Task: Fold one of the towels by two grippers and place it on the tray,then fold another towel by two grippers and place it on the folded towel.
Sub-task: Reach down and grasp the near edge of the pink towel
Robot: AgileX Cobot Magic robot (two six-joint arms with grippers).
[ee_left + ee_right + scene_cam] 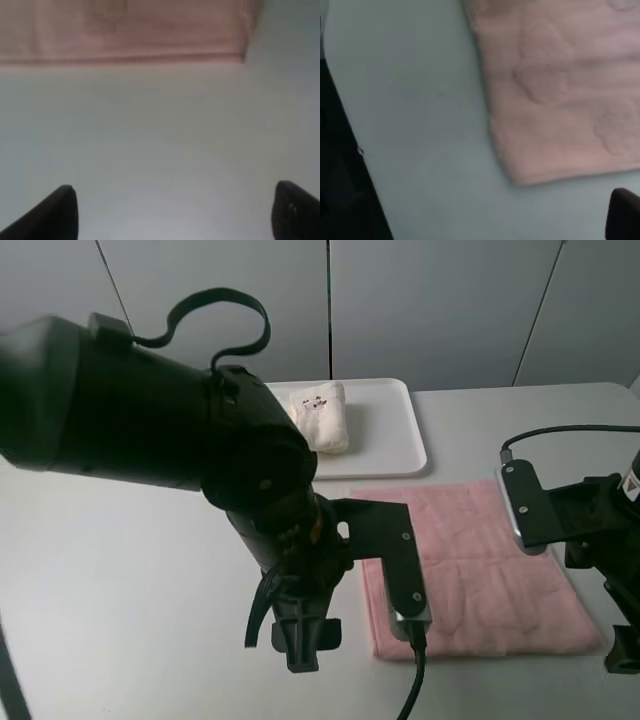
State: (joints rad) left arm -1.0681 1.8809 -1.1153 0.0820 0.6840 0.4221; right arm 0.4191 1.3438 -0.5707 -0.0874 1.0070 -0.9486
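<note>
Approach to the second towel. Nearest the high camera, the left gripper [303, 638] is held low over the table [130, 620], off the near-left corner of the pink towel [480, 575]. In the left wrist view its fingertips [59, 212] are seen spread wide with nothing between them, and the towel's hem lies ahead across a strip of bare table. The right gripper [624, 645] is placed beside the near-right corner, at the frame edge. Only one fingertip [624, 215] is shown in the right wrist view, so whether it is spread or closed cannot be told. The pink towel is laid flat and unfolded, its long axis running across the table from the near side toward the far side, and one near corner is offered to each gripper; neither corner is touched. The right gripper is judged the nearer to its corner. Farther back, the tray [400, 455] is set just beyond the towel's far edge, and the white towel [320, 418], already folded, lies on it. The pink towel, once folded, is to be placed on top.
</note>
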